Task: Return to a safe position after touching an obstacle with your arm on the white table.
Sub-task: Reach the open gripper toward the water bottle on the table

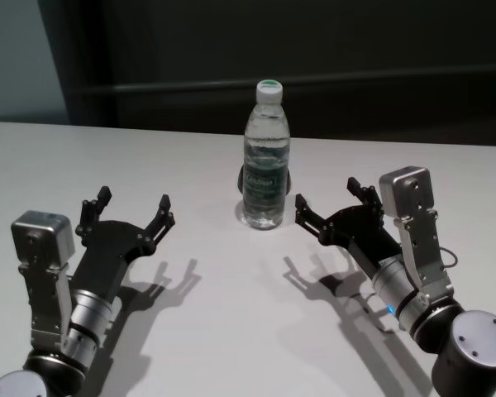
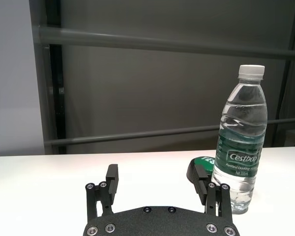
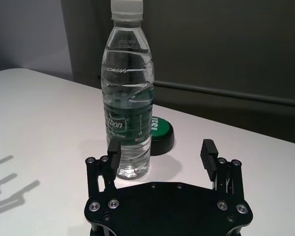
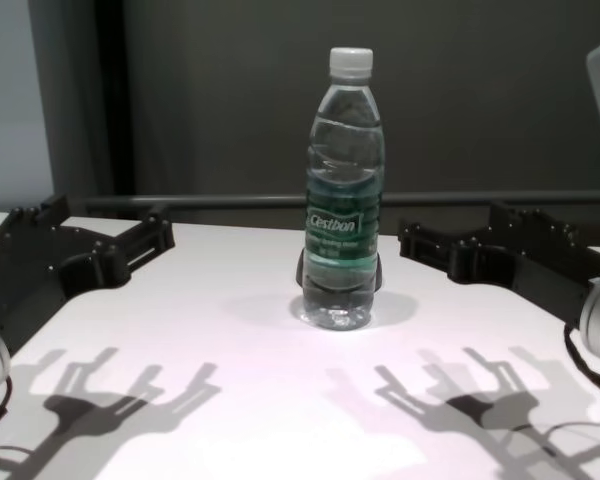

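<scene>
Dark wall panels with a horizontal rail (image 2: 162, 45) close off the far side, and in front of them stretches the white table (image 1: 223, 331). Near the middle of it, toward the far edge, the obstacle (image 1: 266, 157) stands upright: a clear water bottle with a white cap and a green label. Just behind its base lies a low round black object with a green top (image 3: 161, 132). The left gripper (image 1: 132, 211) hovers above the table to the left of the bottle and nearer the robot, its fingers spread wide with nothing between them. The right gripper (image 1: 331, 198) hangs on the bottle's right side, just beside it but apart, its jaws likewise wide apart and empty. Both arms throw sharp shadows on the near tabletop.
</scene>
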